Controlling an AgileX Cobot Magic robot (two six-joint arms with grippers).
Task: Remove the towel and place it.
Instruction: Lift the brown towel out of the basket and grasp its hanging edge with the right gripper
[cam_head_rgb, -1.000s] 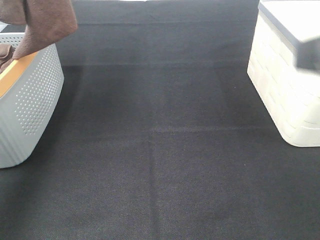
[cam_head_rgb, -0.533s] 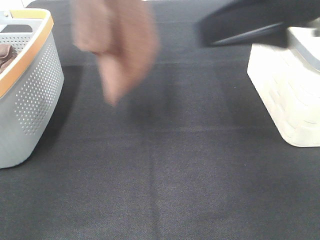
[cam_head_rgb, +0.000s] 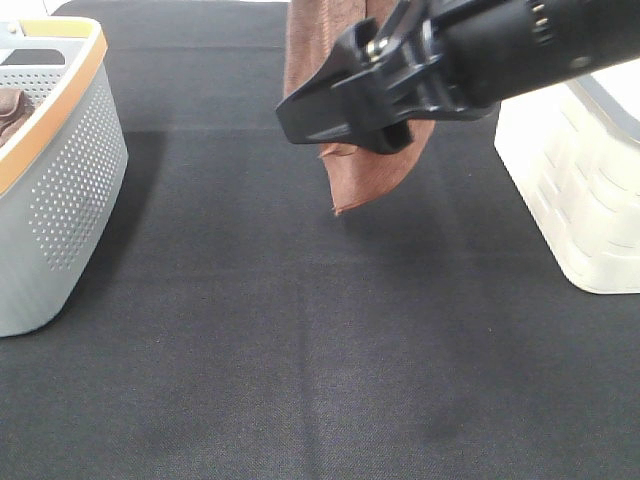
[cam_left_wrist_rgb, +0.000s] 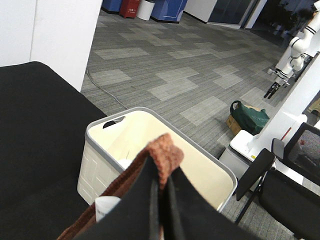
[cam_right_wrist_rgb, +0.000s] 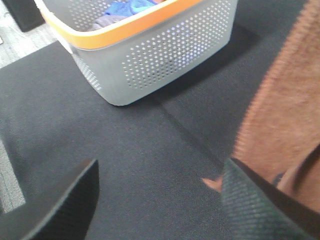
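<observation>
Swung further from the grey basket (cam_head_rgb: 70, 170) than a moment ago, the towel (cam_head_rgb: 375, 180) is pinched by the left gripper (cam_left_wrist_rgb: 162, 172) while the right gripper (cam_right_wrist_rgb: 160, 167) is held spread

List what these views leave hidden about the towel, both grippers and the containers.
1. Towel, exterior high: top cut off by the frame edge, middle hidden behind the right gripper.
2. Left gripper: outside the exterior high frame; only its wrist view shows it, shut on the towel.
3. Right wrist: blur hides whether the open right gripper touches the towel.
4. Grey basket, exterior high: most contents cut off by the left edge.
</observation>
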